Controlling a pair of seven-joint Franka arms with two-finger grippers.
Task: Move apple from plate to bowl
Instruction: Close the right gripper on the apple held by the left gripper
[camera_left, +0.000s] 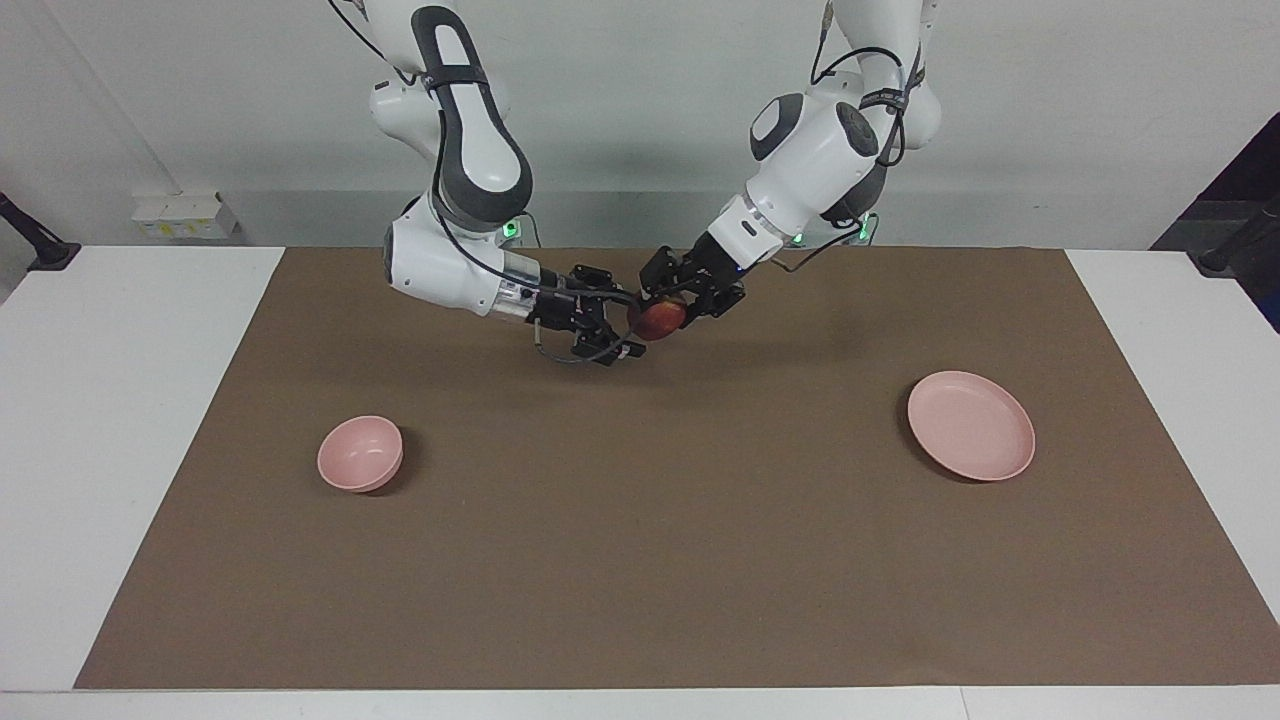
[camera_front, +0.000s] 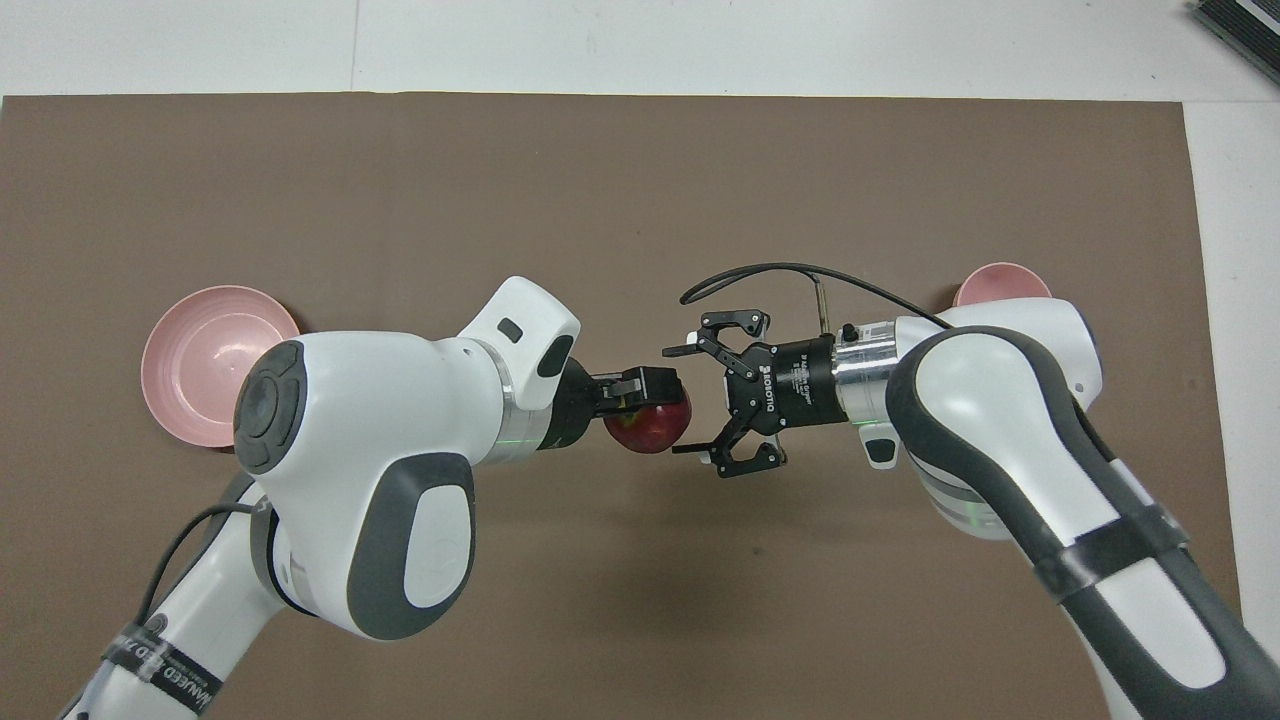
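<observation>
My left gripper (camera_front: 650, 400) is clamped on the apple (camera_front: 652, 428), held up over the mat's middle, toward the robots' edge; my right gripper (camera_front: 712, 404) is spread wide with its fingers not yet around the apple, not closed on it. Looks like a mid-air handover, since the bowl (camera_left: 360, 453) sits toward the right arm's end. The plate (camera_left: 970, 424), toward the left arm's end, has nothing on it

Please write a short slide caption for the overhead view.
Left gripper holds apple toward open right gripper for handover.
</observation>
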